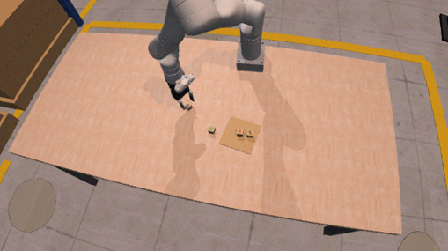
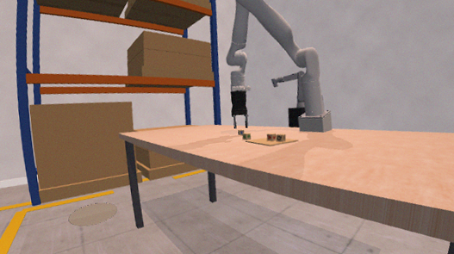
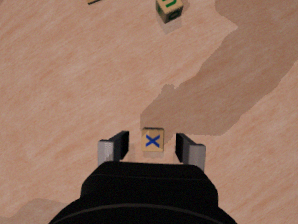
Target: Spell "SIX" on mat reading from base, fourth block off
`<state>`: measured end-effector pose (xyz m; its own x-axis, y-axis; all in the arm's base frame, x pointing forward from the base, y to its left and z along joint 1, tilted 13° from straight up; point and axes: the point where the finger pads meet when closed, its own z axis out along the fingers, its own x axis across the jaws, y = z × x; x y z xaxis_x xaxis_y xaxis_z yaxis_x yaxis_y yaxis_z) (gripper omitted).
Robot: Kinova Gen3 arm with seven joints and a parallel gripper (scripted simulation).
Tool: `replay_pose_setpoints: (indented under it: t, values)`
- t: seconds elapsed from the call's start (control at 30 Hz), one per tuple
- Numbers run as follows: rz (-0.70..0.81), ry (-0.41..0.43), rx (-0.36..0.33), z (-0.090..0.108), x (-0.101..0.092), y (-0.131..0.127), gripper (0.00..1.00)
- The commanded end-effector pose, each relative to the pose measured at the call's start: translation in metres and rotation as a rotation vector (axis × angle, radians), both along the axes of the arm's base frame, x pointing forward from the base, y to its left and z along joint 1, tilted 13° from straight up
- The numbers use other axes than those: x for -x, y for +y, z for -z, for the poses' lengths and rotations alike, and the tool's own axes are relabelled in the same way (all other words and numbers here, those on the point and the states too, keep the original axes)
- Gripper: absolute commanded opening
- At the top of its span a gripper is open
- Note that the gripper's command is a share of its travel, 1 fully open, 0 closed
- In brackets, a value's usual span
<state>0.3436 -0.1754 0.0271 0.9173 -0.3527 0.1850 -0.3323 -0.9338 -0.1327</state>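
My gripper is open and points down, its fingertips just above the table. The X block lies on the table below it, blue letter up. In the wrist view it shows between the two fingers, with a gap on both sides. The mat lies flat. On it the red I block and the dark S block sit side by side, S on the left as seen from the base. Their exact turn is too small to tell.
The green U block lies on the table off the mat, between the X block and the mat. The robot's base stands at the table's back edge. Arm shadows cross the table.
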Motion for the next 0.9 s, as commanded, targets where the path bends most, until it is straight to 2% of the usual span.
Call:
replay_pose_setpoints:
  t: [0.0, 0.3, 0.87]
  values:
    - [0.000, -0.001, 0.001, 0.000, 0.000, 0.000, 1.00]
    - [0.000, -0.001, 0.001, 0.004, -0.001, 0.000, 1.00]
    - [0.000, -0.001, 0.001, 0.029, -0.007, 0.001, 1.00]
